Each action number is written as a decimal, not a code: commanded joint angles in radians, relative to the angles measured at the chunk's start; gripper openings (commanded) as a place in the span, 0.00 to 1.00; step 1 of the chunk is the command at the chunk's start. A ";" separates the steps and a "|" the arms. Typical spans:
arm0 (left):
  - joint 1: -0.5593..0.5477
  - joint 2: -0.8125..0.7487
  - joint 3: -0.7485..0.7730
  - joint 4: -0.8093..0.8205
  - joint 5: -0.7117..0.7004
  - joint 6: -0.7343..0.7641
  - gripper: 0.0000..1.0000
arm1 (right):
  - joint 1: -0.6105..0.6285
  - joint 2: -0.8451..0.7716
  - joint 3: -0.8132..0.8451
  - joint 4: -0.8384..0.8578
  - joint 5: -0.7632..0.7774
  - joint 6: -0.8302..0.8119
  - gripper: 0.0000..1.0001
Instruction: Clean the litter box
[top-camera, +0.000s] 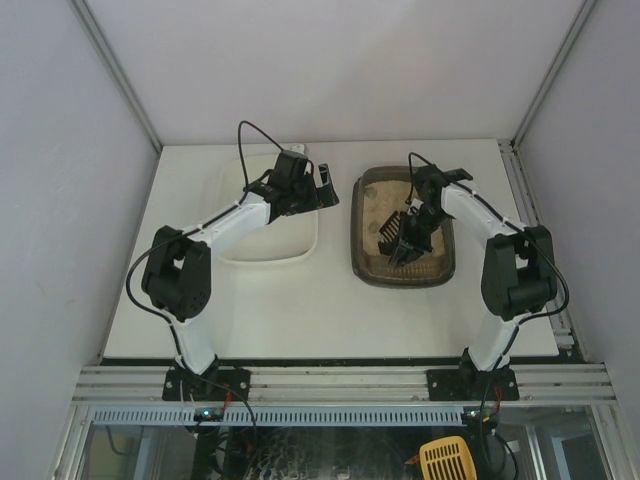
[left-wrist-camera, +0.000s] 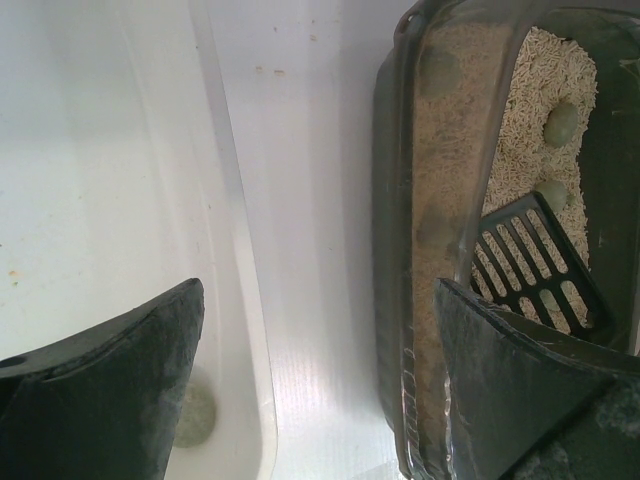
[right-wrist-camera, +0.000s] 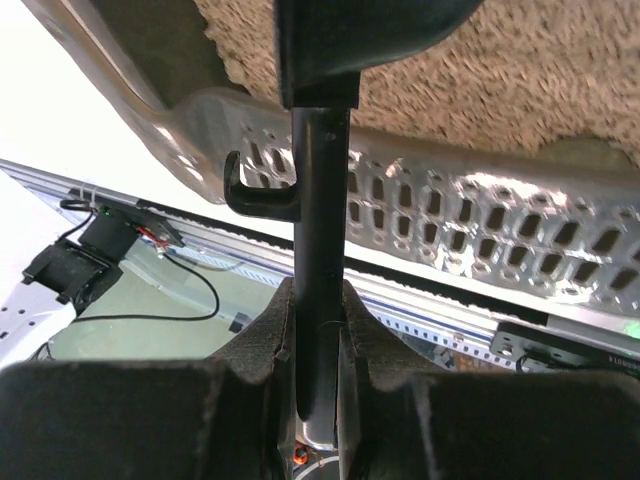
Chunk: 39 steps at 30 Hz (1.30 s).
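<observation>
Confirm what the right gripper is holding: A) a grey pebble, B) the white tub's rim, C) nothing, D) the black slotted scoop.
D: the right wrist view shows the right gripper shut on the black handle of the scoop, whose slotted head is in the litter box.

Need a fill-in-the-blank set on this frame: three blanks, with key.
1. The right gripper is shut on the handle of the ____.
2. The left gripper has its jaws ____.
3. In the top view, the tub lies to the ____ of the litter box.

Missing words: scoop; open; left.
</observation>
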 joint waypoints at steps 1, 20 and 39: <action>0.003 -0.047 -0.004 0.036 -0.012 -0.004 1.00 | 0.013 0.064 0.078 0.019 -0.061 0.007 0.00; 0.002 -0.049 -0.009 0.012 -0.023 0.006 1.00 | -0.123 -0.099 -0.248 0.543 -0.266 0.179 0.00; 0.017 -0.178 -0.145 -0.006 -0.100 0.131 1.00 | -0.203 -0.541 -1.025 1.744 -0.473 0.579 0.00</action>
